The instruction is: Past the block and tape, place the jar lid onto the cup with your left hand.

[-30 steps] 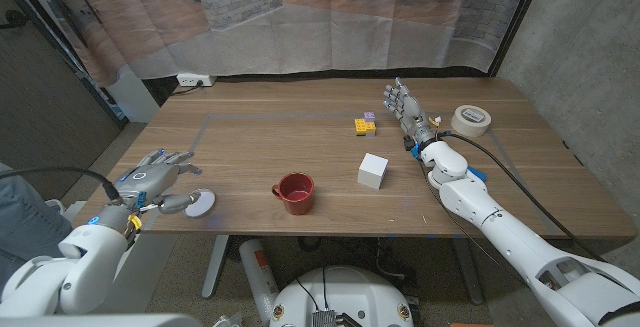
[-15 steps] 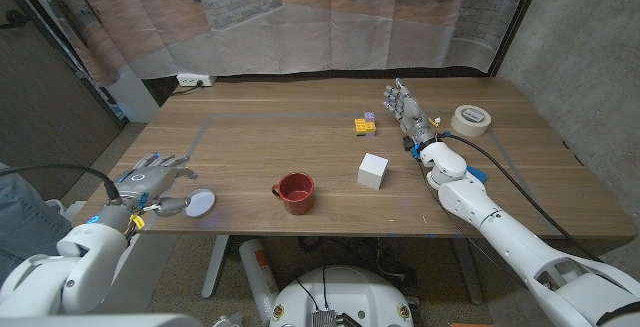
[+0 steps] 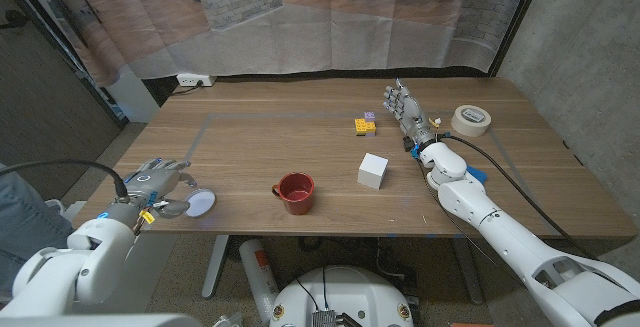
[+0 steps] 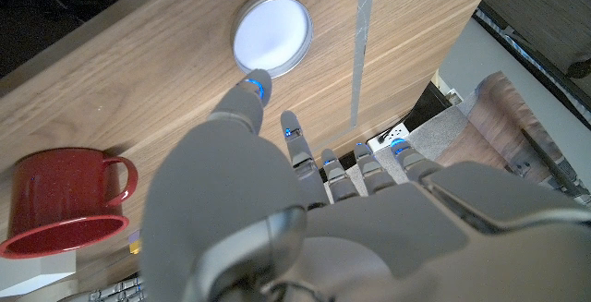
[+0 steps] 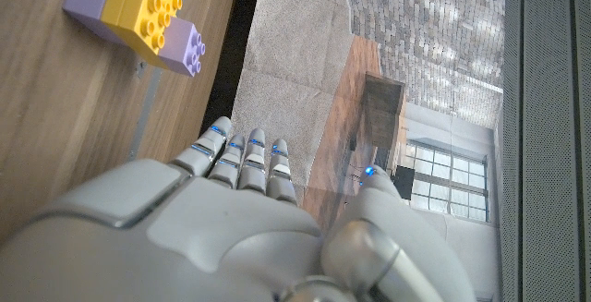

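right hand [image 5: 268, 219], fingers straight, toy bricks [image 5: 138, 11]

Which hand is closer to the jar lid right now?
Left. The left hand sits right beside the jar lid; the right hand is far across the table, past the red cup.

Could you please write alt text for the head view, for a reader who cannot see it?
The robot's left hand sits at the wooden table's near left edge beside a white jar lid, holding nothing. A red cup stands mid-table with a white block to its right. The right hand stands open near a purple-and-yellow toy brick and a tape roll.
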`<act>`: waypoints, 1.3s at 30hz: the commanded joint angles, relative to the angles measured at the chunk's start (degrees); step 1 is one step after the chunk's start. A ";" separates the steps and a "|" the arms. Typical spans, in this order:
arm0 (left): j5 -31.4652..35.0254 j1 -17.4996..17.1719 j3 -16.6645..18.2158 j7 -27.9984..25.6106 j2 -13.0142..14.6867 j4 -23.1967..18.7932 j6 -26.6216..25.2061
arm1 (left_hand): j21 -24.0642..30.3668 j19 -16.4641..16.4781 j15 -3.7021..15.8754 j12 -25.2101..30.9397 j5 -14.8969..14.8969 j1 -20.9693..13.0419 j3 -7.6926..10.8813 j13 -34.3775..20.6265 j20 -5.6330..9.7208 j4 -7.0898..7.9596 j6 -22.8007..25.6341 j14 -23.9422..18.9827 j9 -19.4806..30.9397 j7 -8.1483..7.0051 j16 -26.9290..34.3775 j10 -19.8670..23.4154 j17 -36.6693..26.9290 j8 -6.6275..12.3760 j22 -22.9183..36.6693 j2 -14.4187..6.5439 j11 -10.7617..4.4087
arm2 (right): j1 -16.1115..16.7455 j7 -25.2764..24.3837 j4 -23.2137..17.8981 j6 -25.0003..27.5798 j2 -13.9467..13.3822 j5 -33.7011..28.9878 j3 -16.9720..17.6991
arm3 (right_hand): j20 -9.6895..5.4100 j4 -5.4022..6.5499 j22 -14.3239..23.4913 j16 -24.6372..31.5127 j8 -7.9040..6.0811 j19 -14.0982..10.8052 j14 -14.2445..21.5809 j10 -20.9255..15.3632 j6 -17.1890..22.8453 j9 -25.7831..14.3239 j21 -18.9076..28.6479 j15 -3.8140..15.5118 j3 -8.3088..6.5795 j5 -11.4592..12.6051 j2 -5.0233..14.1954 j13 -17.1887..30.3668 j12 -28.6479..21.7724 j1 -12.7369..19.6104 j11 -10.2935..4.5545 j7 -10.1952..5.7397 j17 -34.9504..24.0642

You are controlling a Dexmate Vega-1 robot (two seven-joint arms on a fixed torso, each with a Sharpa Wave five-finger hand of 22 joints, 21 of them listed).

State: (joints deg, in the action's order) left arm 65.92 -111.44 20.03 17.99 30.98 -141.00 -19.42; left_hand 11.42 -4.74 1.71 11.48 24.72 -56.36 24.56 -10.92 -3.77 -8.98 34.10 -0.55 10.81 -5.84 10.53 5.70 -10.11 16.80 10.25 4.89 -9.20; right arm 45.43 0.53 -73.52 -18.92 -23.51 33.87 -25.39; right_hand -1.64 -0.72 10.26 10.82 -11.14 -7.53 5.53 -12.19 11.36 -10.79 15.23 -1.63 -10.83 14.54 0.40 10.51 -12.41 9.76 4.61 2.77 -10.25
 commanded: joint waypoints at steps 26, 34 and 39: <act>-2.50 1.31 -6.65 -8.80 2.27 4.63 -6.30 | 0.34 0.08 4.02 0.71 -0.88 -1.73 -0.10 -0.05 1.80 0.47 3.04 -0.61 0.17 0.39 0.24 1.66 -0.14 -0.09 0.32 0.27 1.17 | 2.72 -1.75 -3.05 -1.24 -1.09 -0.06 1.23 | -0.22 0.00 0.20 -0.03 -0.31 -0.72 0.67 -1.19 0.99 -0.10 -0.63 -0.01 0.49 0.05 0.35 0.25 -0.40 -0.41 0.00 -0.16 -0.27; -5.84 2.18 -9.00 -13.21 2.35 6.33 -8.48 | 0.57 0.67 3.68 1.24 -1.42 -1.19 -0.77 0.06 2.12 1.45 7.31 -1.93 0.11 1.79 0.64 3.87 -0.20 0.78 0.32 -0.24 2.14 | 2.44 -0.99 -2.33 -1.28 -1.28 0.12 1.22 | -0.20 -0.04 0.20 -0.01 -0.35 -0.77 0.76 -1.34 1.14 -0.10 -0.72 0.06 0.52 0.06 0.36 0.27 -0.44 -0.40 -0.05 -0.28 -0.26; -6.88 1.64 -9.97 -13.75 3.19 5.86 -10.91 | 0.71 1.04 3.58 1.22 -1.51 -1.05 -0.90 0.09 1.97 1.62 7.55 -2.25 0.08 1.83 0.70 4.14 -0.22 0.66 0.33 -0.31 2.04 | 2.10 -0.46 -1.38 -1.38 -0.99 0.55 1.25 | -0.18 -0.06 0.21 -0.01 -0.35 -0.84 0.78 -1.30 1.16 -0.10 -0.79 0.05 0.54 0.07 0.37 0.27 -0.42 -0.39 -0.15 -0.27 -0.26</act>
State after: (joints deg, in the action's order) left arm 62.25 -109.88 12.58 7.53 33.02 -136.00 -26.73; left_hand 11.70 -3.90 1.88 12.14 23.29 -57.46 23.54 -10.64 -1.71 -7.66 40.96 -2.26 10.80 -3.90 10.84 8.99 -10.12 17.24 10.25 4.93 -7.16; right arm 47.75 -0.64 -75.86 -20.22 -24.55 33.98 -24.24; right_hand -1.95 -0.63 10.26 10.82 -11.14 -7.84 5.95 -13.01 12.20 -10.78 14.61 -1.62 -10.41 14.54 0.71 10.51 -12.41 9.45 4.42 2.55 -10.24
